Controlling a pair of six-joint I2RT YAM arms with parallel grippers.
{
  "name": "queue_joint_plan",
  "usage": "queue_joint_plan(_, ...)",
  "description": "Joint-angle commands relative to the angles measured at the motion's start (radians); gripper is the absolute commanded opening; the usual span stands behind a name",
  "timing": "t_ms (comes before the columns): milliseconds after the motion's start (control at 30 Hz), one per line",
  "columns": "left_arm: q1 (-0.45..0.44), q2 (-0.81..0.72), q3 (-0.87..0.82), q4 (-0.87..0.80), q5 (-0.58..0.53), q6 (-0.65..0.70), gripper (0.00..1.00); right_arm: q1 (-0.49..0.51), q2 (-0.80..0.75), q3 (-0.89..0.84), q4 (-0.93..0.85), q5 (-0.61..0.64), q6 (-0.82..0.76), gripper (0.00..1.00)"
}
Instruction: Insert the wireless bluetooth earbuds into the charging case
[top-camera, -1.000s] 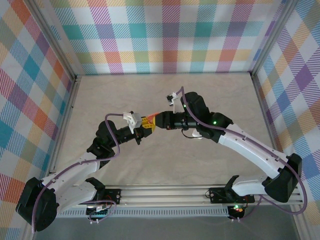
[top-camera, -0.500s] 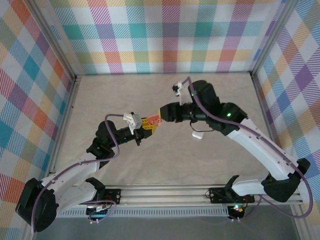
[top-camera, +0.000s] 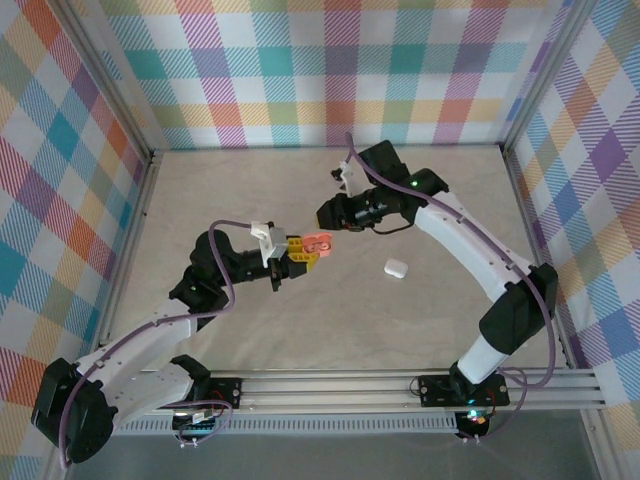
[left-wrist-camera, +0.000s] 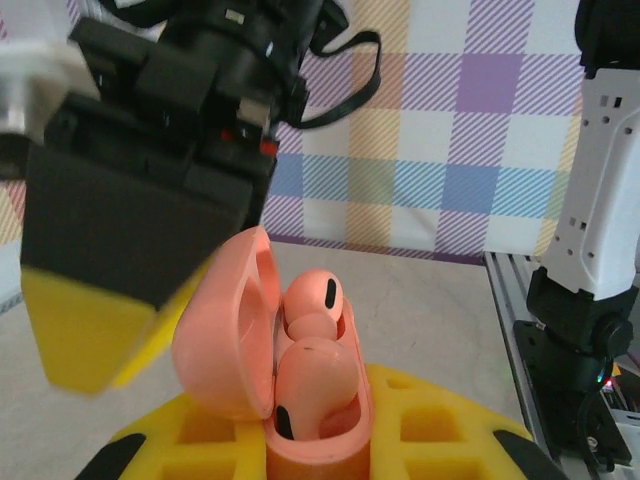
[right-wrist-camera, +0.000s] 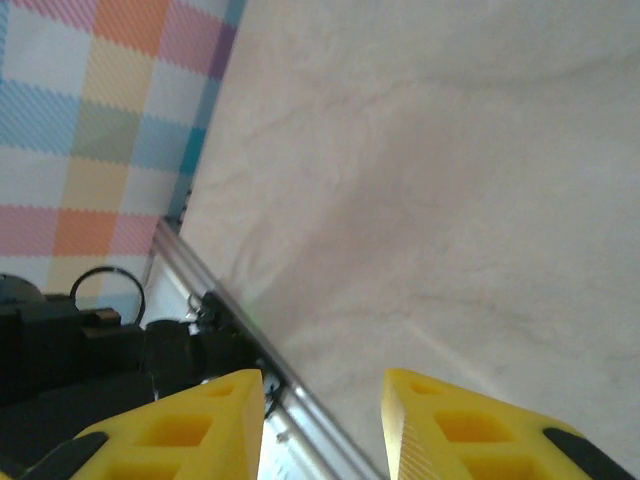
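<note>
The salmon-pink charging case stands upright between the yellow fingers of my left gripper, which is shut on its lower half. Its lid is swung open to the left. Both pink earbuds sit in their wells, one behind and one in front. In the top view the case is held above the middle of the table by the left gripper. My right gripper hangs a little beyond and above it, apart from it. It is open with nothing between its fingers.
A white rounded case lies on the table right of centre. One finger of the right gripper looms at the upper left of the left wrist view. Plaid walls enclose the table on three sides.
The right gripper has drawn back from the case, down and away toward the far side, and its arm has swung. The left gripper still holds the case, shifted slightly right.
</note>
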Motion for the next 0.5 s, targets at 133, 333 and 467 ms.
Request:
queue_joint_plan(133, 0.01, 0.039, 0.054, -0.02, 0.002, -0.005, 0.0, 0.035, -0.142, -0.096, 0.035, -0.149, -0.002, 0.36)
queue_joint_plan(333, 0.029, 0.105, 0.055, 0.045, -0.005, -0.095, 0.0, 0.027, -0.292, -0.17, 0.035, -0.006, -0.026, 0.44)
queue_joint_plan(467, 0.042, 0.137, 0.064, 0.085, -0.001, -0.181, 0.0, -0.031, -0.401, -0.305, 0.179, 0.008, -0.013, 0.48)
